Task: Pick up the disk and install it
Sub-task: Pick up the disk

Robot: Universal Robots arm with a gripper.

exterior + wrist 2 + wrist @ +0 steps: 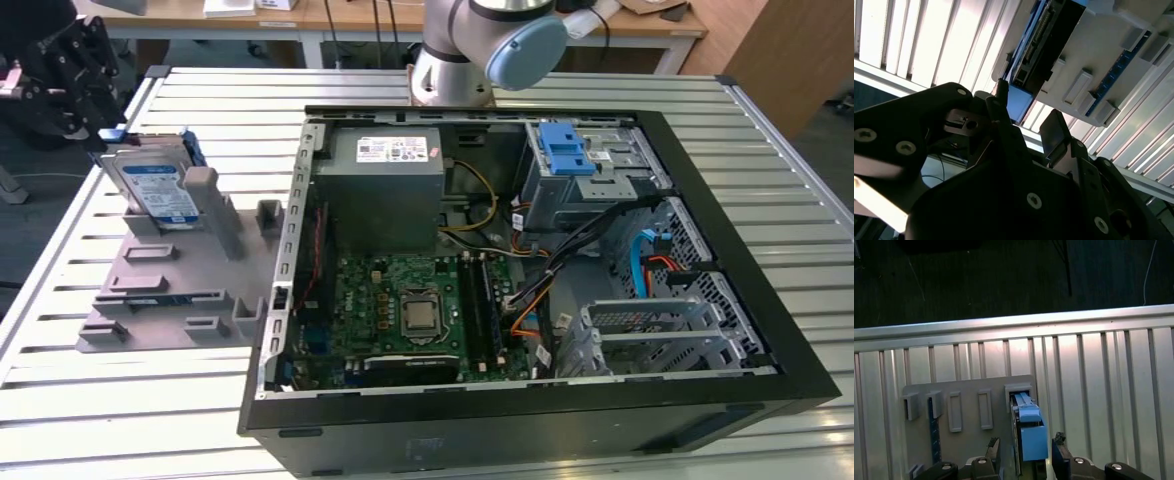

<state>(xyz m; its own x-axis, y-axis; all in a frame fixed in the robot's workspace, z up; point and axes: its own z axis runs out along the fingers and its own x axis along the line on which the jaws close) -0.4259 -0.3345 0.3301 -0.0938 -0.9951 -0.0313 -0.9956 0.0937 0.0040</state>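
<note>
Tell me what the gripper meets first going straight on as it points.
Probably the disk, upright in the grey holder: its blue end sits in line between the open fingers, though depth is unclear.

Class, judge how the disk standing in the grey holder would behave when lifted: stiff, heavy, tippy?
The disk looks like a rigid metal slab, so probably stiff and dense. Standing on edge in the grey holder, it may tip if nudged sideways. Its blue bracket may flex slightly.
</note>
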